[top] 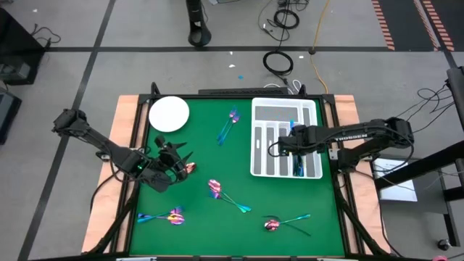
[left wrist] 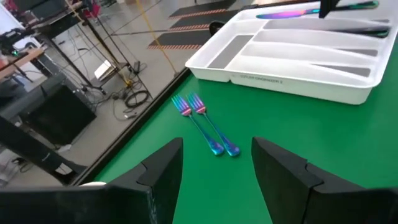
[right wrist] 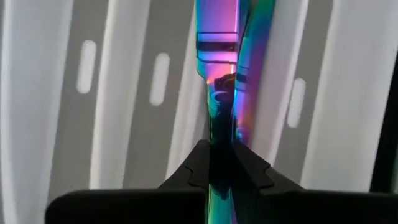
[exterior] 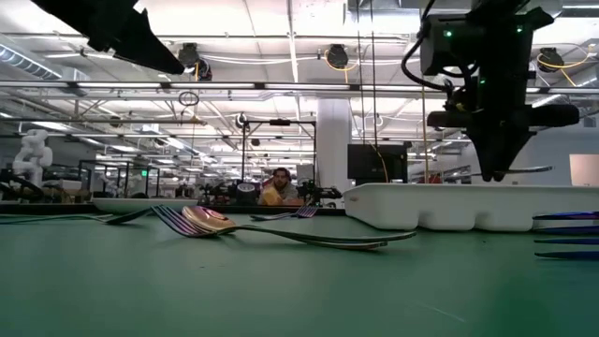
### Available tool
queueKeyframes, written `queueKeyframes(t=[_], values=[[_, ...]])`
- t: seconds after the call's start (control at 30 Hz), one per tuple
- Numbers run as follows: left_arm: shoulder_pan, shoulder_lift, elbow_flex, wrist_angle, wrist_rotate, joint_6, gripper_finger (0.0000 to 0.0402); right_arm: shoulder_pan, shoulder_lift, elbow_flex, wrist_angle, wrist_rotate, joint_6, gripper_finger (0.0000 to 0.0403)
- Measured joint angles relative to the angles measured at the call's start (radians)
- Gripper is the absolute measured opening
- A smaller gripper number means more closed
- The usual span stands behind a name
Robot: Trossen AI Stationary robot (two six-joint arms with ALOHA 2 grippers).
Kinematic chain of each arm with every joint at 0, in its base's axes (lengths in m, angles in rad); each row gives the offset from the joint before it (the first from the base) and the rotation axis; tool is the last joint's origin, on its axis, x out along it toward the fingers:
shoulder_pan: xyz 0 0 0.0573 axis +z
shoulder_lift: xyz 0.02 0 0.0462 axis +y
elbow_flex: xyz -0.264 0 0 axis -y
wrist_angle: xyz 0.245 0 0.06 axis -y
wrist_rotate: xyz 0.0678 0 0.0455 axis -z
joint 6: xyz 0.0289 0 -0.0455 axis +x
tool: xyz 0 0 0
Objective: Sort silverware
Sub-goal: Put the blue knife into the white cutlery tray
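Observation:
The silverware lies in scattered groups on the green table: two forks (top: 228,127) side by side, also in the left wrist view (left wrist: 205,124), a pile (top: 217,190), and pieces near the near edge (top: 171,215) (top: 278,222). A spoon (top: 190,168) lies beside my left gripper (top: 178,158), which hangs open above the table, pointing toward the two forks (left wrist: 216,144). My right gripper (top: 296,142) is over the white compartmented tray (top: 262,138), shut on one iridescent piece (right wrist: 217,68). Blue pieces (top: 298,164) lie in the tray. My right gripper pinches a slim iridescent piece between its two fingers (right wrist: 196,165), on the narrow stretch (right wrist: 219,127) below its wider pink part. The fingers come from above, pointing down. The piece (exterior: 519,171) is lifted clear and lies level above the tray.
The round white plate (top: 169,114) sits at the table's far left corner. The tray (exterior: 449,204) stands along the right side. Bare green mat lies between the tray and the forks. A person (exterior: 273,190) shows far behind the table.

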Motion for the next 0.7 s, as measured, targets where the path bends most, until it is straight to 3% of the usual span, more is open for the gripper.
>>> queueKeyframes(t=[0.37,0.7], values=[[-0.001,-0.024,0.001,0.009,0.020,0.000,0.0194,0.052,0.000,-0.006,-0.022,0.010,0.136,0.0015],[-0.021,-0.024,0.001,0.029,0.023,0.007,0.0194,0.088,0.000,-0.110,0.065,0.029,0.230,0.0016]])
